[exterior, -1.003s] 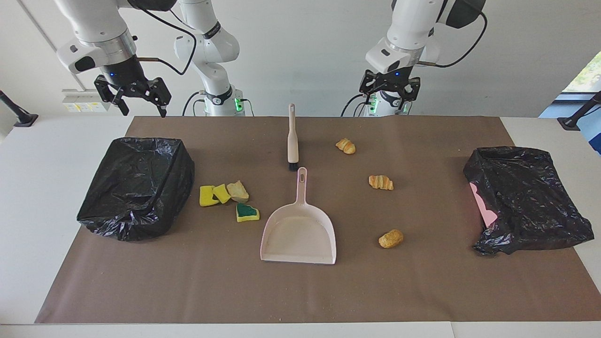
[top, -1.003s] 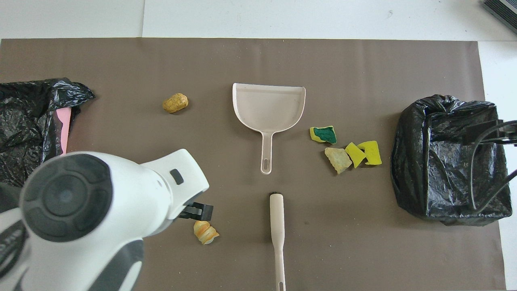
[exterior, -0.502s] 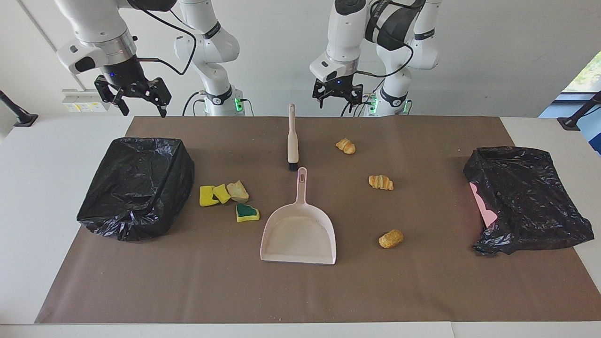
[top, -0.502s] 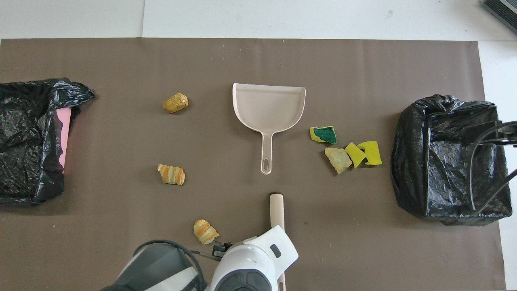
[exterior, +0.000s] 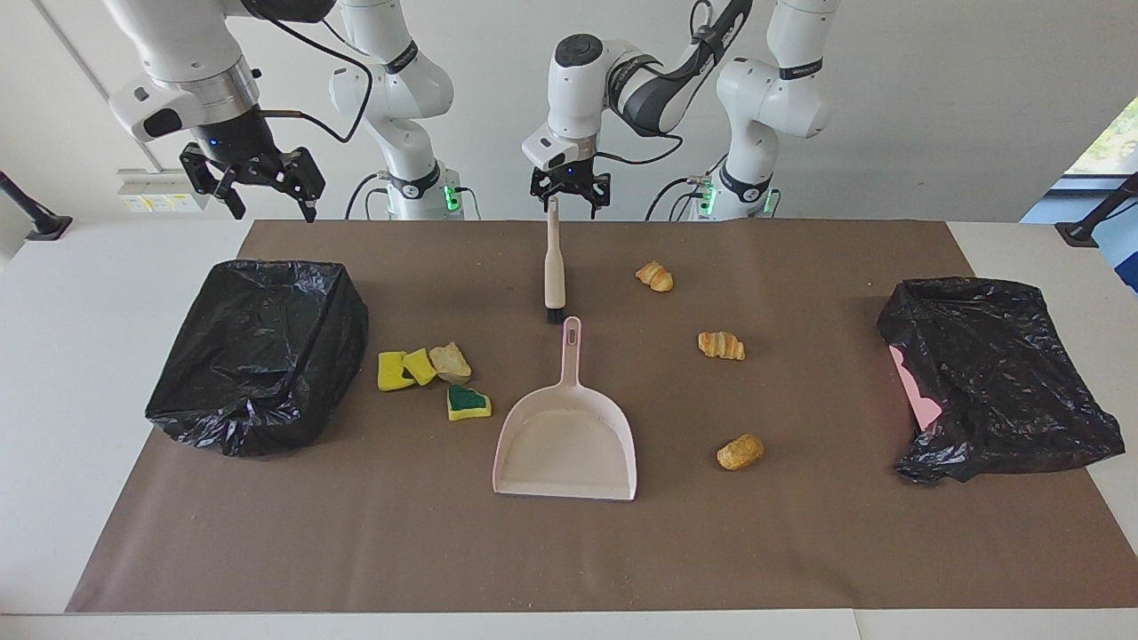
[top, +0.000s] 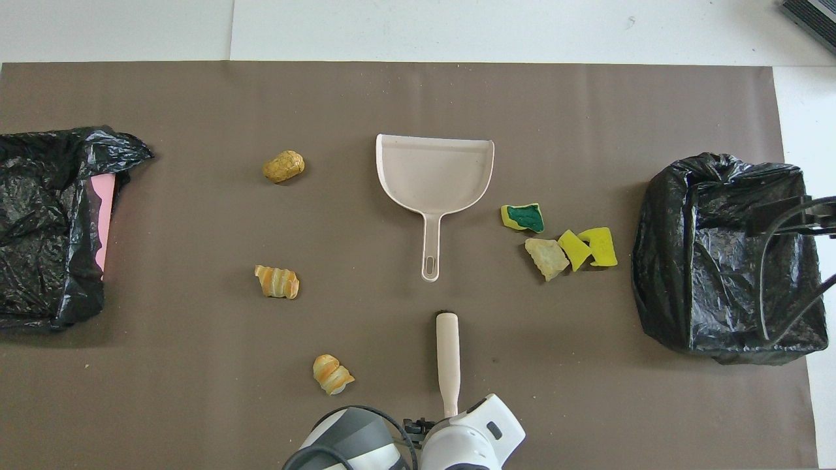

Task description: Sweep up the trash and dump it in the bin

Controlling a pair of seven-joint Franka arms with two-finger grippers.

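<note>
My left claw (exterior: 570,201) hangs spread over the brush (exterior: 553,260) handle's tip at the mat's robot edge — its long axis runs straight away from me. Trash (exterior: 721,345) lies scattered mid-mat. Right claw (exterior: 258,185) waits, spread, above the bin (exterior: 258,351).

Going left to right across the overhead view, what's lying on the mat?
Pink-lined black bag → croissant → bread roll → second croissant → dustpan → green sponge → beige chunk → yellow sponges → black bin.

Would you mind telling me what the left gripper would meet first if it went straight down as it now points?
Probably the brush: the open left gripper hangs over its handle's tip.
</note>
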